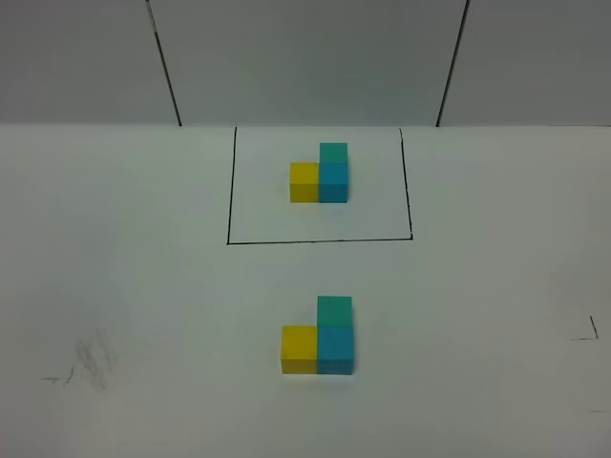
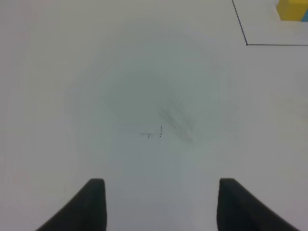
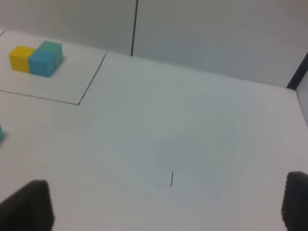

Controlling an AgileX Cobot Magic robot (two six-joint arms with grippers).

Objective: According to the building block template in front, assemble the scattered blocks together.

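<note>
The building block template (image 1: 320,174) stands inside a black-line rectangle (image 1: 320,240) at the back: yellow beside blue, teal-green behind the blue. It also shows in the right wrist view (image 3: 36,57), and its yellow cube (image 2: 292,9) shows in the left wrist view. In front, outside the border, the yellow block (image 1: 299,349) touches the blue block (image 1: 336,350), and the teal-green block (image 1: 334,310) sits behind the blue. My left gripper (image 2: 161,202) is open and empty over bare table. My right gripper (image 3: 166,207) is open wide and empty. Neither arm shows in the exterior view.
The white table (image 1: 143,286) carries faint pen marks at the front left (image 1: 81,367) and at the right edge (image 1: 587,332). A grey panelled wall (image 1: 305,57) rises behind the table. A teal sliver (image 3: 1,133) shows at the edge of the right wrist view.
</note>
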